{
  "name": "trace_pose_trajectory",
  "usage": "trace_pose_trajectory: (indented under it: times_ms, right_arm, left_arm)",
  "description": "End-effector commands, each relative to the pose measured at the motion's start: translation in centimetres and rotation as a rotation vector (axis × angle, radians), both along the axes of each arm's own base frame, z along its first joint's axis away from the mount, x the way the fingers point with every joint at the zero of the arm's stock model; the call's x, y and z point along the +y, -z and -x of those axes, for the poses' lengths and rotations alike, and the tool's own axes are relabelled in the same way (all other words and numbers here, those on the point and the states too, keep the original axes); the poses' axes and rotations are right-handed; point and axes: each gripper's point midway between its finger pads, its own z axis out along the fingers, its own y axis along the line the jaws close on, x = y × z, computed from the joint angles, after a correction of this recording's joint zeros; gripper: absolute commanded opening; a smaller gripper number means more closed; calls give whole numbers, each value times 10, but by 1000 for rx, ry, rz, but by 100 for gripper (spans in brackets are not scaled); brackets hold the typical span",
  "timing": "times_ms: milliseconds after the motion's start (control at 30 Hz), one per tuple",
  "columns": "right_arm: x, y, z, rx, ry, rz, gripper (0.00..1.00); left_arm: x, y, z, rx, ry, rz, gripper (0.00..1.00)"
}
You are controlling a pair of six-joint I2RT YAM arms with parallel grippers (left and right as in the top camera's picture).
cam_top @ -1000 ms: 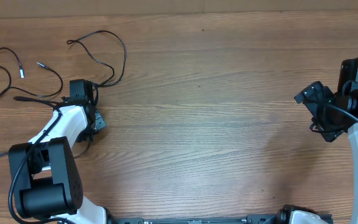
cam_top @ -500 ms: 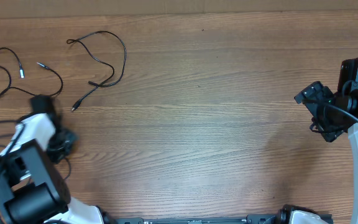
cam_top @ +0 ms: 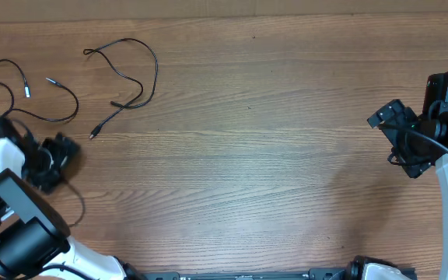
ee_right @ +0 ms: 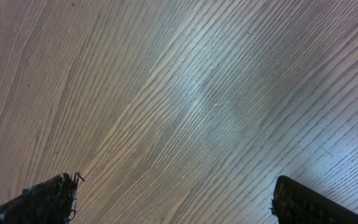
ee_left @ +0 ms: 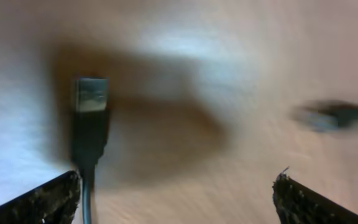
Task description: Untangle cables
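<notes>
The loop cable (cam_top: 141,89) curls across the far left part of the table (cam_top: 286,179), one tip pointing toward the left arm; the side cable (cam_top: 75,97) winds beside the table's left edge, apart from the first, with silver tips showing. The left gripper (ee_left: 176,180) hangs low by that edge, just below the side cable, jaws spread wide and gripping nothing; a silver-ended plug (ee_left: 92,94) lies on the wood between them, close to the left finger (ee_left: 42,199), its cord running back past it; a blurred dark end (ee_left: 334,115) lies toward the other side. The right gripper (ee_right: 174,183) hovers well apart at the right edge, jaws wide and empty, over wood grain.
</notes>
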Motion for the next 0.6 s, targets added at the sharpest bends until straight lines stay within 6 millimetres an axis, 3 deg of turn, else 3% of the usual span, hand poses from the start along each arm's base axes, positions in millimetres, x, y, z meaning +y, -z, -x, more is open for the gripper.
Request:
trace_pose_trajectory:
  times_ms: [0,233,267,400,567]
  right_arm:
    - [-2,0,-1,-5,5,2,100]
    - [-2,0,-1,-5,5,2,100]
    - [-2,0,-1,-5,5,2,100]
    - [-2,0,-1,-5,5,2,100]
    - [-2,0,-1,-5,5,2,100]
  left_arm:
    - [-24,-70,-61,-240,176,45,100]
    - [-71,-183,-103,-446,389,-59,99]
    - [-83,-209,-105,-489,421,-84,99]
    - [-113,-266,-93,-577,499,-138,100]
    - [-149,-322,-41,-675,623,-230,100]
